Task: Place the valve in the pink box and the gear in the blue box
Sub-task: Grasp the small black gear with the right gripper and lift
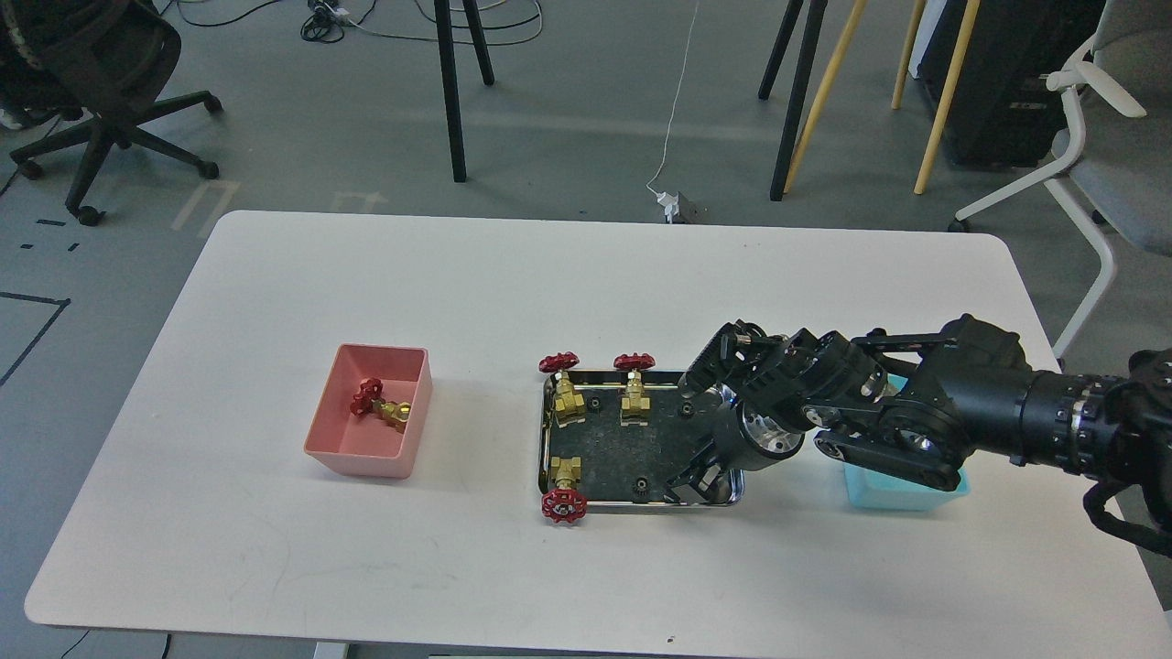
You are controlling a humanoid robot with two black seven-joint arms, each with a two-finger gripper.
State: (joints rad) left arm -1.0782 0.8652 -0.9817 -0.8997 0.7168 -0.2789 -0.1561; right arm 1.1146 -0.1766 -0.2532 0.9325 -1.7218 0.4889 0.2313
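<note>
One valve (379, 405) lies in the pink box (359, 458) at the left. Three more valves stand in the steel tray (544, 439): two at its far edge (568, 394) (634, 389) and one at its near left corner (563, 490). Tiny black gears lie on the tray's dark floor, one far left (596, 403), one far right (687, 409) and one near the front (642, 482). My right gripper (689, 482) points down into the tray's near right corner, just right of the front gear; its dark fingers cannot be told apart. The blue box (902, 496) is mostly hidden behind my right arm. My left arm is out of view.
The white table (458, 302) carries only the two boxes and the tray. Office chairs, tripod legs and cables stand on the floor beyond its far edge.
</note>
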